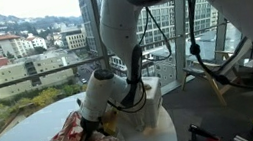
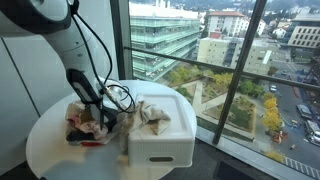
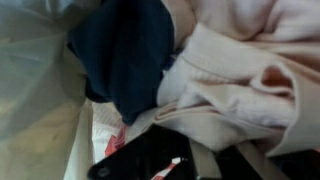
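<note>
Robot's jaws down in clothes pile (image 2: pixel 88 122) (closed), navy cloth (image 3: pixel 125 50) running top-to-bottom in wrist view

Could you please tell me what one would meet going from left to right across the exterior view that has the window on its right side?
Clothes pile → white bin → window.

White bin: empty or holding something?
Cannot tell: the white bin has a crumpled beige cloth on its closed top. How full below: cannot tell.
</note>
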Robot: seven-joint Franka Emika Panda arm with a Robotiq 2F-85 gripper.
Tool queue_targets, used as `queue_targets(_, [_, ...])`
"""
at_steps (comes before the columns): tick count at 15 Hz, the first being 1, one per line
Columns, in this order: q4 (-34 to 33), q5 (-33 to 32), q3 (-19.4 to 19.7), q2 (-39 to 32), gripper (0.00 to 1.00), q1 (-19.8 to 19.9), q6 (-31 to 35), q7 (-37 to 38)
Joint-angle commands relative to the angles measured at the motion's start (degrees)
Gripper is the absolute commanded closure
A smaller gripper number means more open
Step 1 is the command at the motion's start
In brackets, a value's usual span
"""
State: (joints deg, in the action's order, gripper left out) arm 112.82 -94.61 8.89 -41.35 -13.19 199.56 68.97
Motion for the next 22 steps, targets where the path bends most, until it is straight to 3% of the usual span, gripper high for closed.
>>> queue_targets(1, [2.18, -5.16, 3.83, -1.28, 0.98, -2.07, 2.58, 9.64])
queue_targets(7, [4.75, -16.43, 15.12, 2.65, 0.98, -9.38, 6.79, 29.33])
queue_targets(8, [4.67, -18.44, 16.99, 2.83, 0.67, -11.06, 8.43, 32.38])
queue_targets(9, [4.46, -20.17, 18.4, 3.14, 0.66, -12.22, 10.34, 34.64])
queue_targets(11, [4.63, -22.32, 19.48, 6.22, 0.53, -13.11, 13.21, 35.18])
queue_targets(13, [6.12, -22.1, 19.69, 10.91, 0.37, -13.16, 12.64, 32.77])
queue_targets(17, [8.58, -24.6, 22.17, 18.98, 0.08, -14.88, 12.08, 34.68])
queue_targets(18, [9.17, -26.74, 23.7, 20.66, 0.01, -16.03, 12.44, 36.49])
queue_targets(22, [12.63, -38.67, 32.39, 27.92, 0.0, -22.88, 8.68, 47.53])
